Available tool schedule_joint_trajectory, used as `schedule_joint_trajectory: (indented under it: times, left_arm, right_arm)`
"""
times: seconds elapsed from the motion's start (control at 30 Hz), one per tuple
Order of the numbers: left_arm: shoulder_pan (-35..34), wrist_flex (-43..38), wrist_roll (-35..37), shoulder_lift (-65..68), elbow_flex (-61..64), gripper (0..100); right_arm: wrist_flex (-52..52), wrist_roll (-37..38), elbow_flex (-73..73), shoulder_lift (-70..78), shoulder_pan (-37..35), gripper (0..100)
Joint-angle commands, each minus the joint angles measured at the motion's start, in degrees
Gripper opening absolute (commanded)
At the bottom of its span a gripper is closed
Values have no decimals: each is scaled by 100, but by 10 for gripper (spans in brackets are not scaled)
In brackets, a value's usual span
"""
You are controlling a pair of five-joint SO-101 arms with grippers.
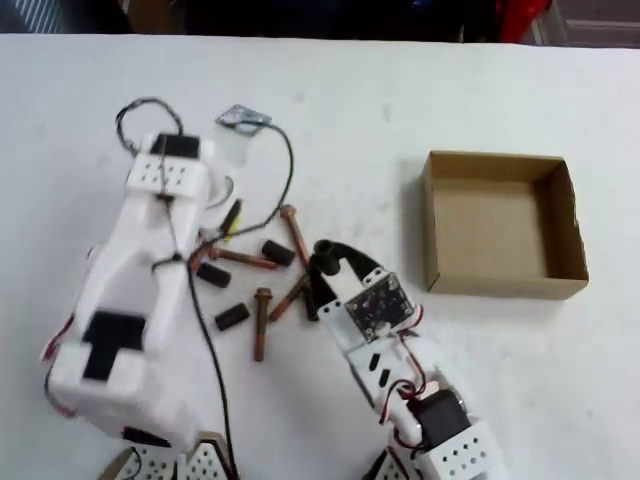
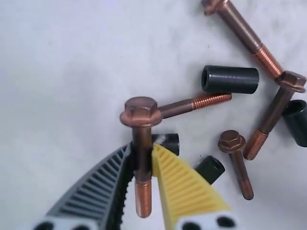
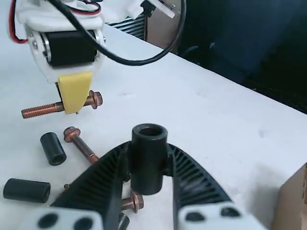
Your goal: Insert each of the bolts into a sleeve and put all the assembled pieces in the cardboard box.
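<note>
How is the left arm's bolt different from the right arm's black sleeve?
The bolt is copper-coloured; the sleeve is black. The bolt is long and thin; the sleeve is short, fat and hollow. The bolt is held level; the sleeve stands upright. Both are clamped, bolt in the left end effector, sleeve in the right end effector.

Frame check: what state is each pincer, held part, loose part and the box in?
left pincer: shut on held bolt.
held bolt: off the table, unsleeved.
right pincer: shut on held sleeve.
held sleeve: bore empty.
loose bolts: lying on the table, unsleeved.
cardboard box: open, empty.
</note>
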Motion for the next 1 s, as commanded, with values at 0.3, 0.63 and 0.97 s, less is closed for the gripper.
schedule_joint_trajectory:
  times: [0.3, 0.63, 0.97]
  left_arm:
    - [-48, -703, 79, -3319, 1837, 21]
    - [-40, -1196, 1495, -4690, 2514, 21]
    - [1051, -2136, 1811, -6088, 3631, 23]
  right_arm:
    - [-154, -695, -35, -84, -488, 16]
    - [-171, -1037, -123, -84, -734, 16]
    - [-629, -1037, 9, -84, -866, 16]
